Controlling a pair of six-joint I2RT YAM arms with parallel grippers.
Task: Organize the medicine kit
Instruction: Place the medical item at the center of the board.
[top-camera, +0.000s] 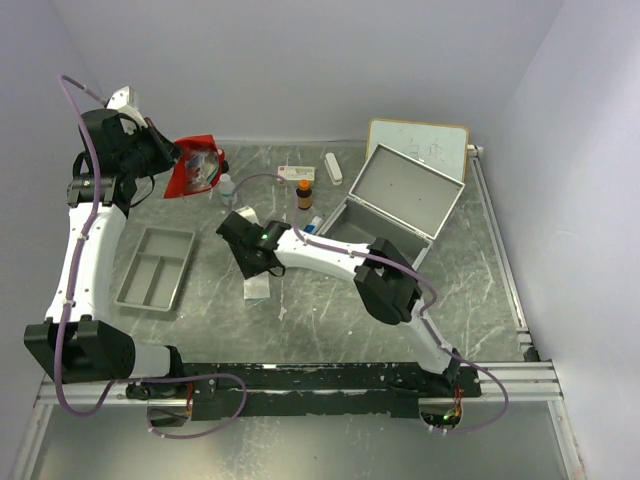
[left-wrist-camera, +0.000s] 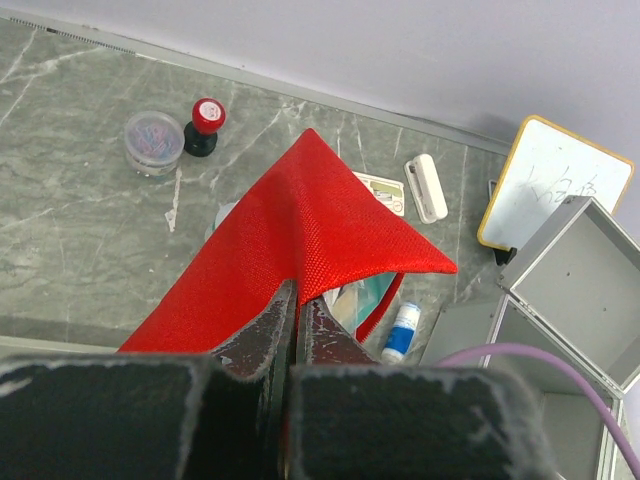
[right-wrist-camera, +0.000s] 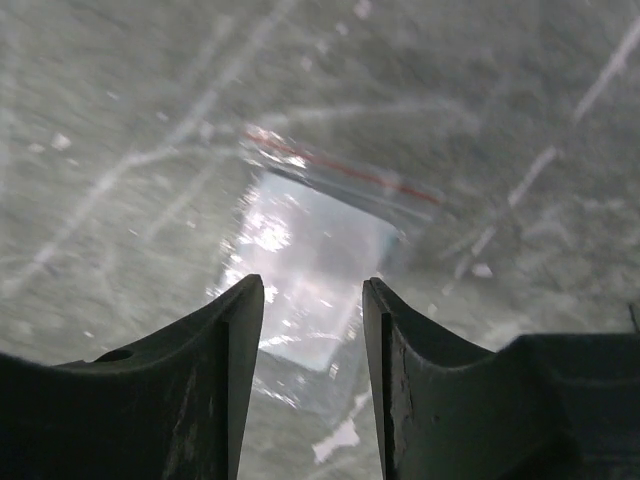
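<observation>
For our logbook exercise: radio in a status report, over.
Left gripper shut on red pouch. Right gripper open above clear bag. Medicine kit open, lid up. Right arm close along its near side.

Bright even light; right wrist view blurred, plastic bag (right-wrist-camera: 310, 260) glaring.

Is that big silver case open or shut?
Open: the lid of the medicine kit is swung back, its inner face showing.

The medicine kit (top-camera: 405, 195) is set at right on the desk (top-camera: 310, 335), whiteboard (top-camera: 418, 148) behind it. At left the tray (top-camera: 155, 268) is placed, pouch (top-camera: 195, 165) raised behind it, plastic bag (top-camera: 257, 289) between tray and kit.
</observation>
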